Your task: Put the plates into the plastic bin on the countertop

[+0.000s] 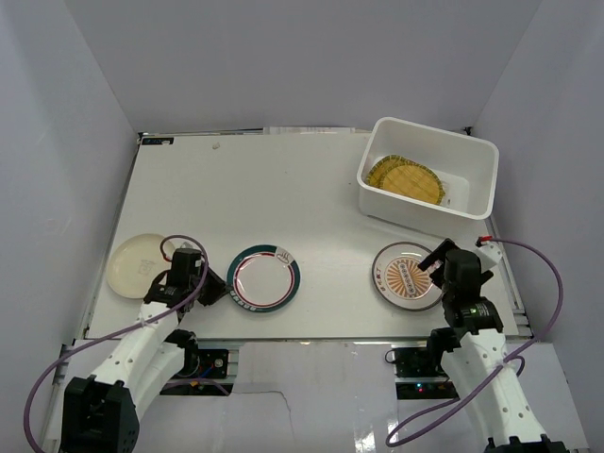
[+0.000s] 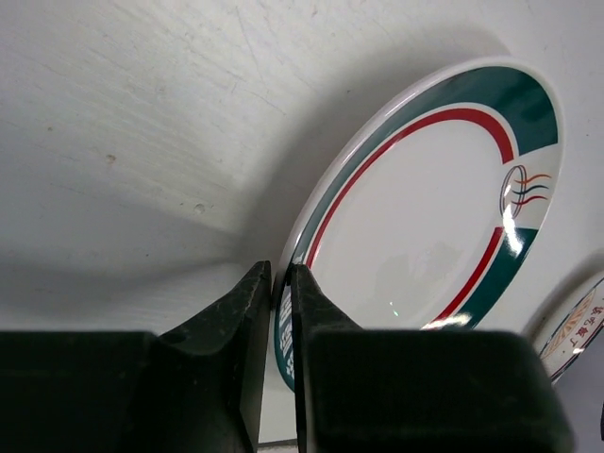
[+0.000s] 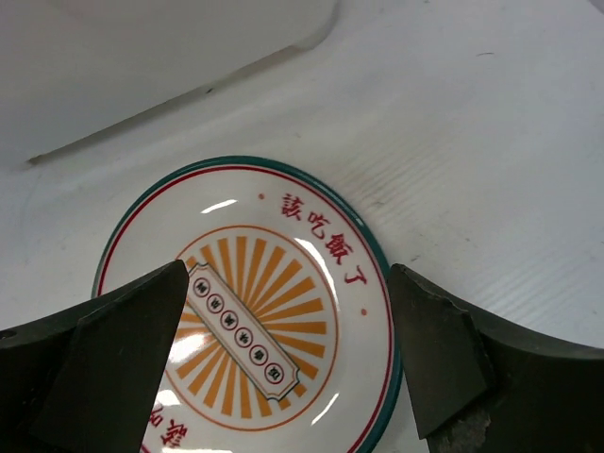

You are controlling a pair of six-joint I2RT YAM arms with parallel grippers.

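Overhead and wrist views of two arms at a white countertop (image 1: 283,189). The bin (image 1: 406,209) stands at the far right corner and holds two yellow plates (image 1: 408,178), overlapping on its floor. Three plates lie on the countertop near the front edge: a cream plate (image 1: 132,264) at the left, a green-rimmed plate (image 1: 264,278) just left of centre, and a striped plate (image 1: 406,276) at the right, in front of the bin but apart from it. The left gripper (image 1: 215,288) sits between the cream and green-rimmed plates; its wrist view shows the jaws of the left gripper (image 2: 280,283) clenched on the near rim of the green-rimmed plate (image 2: 425,217), with a broad shadow under that edge (whether the far edge rests on the surface cannot be told). The right gripper (image 1: 436,260) hangs over the right side of the striped plate; in its own view the right gripper (image 3: 288,283) is spread wide, one finger (image 3: 123,349) on each side above the striped plate (image 3: 311,217), grasping nothing.
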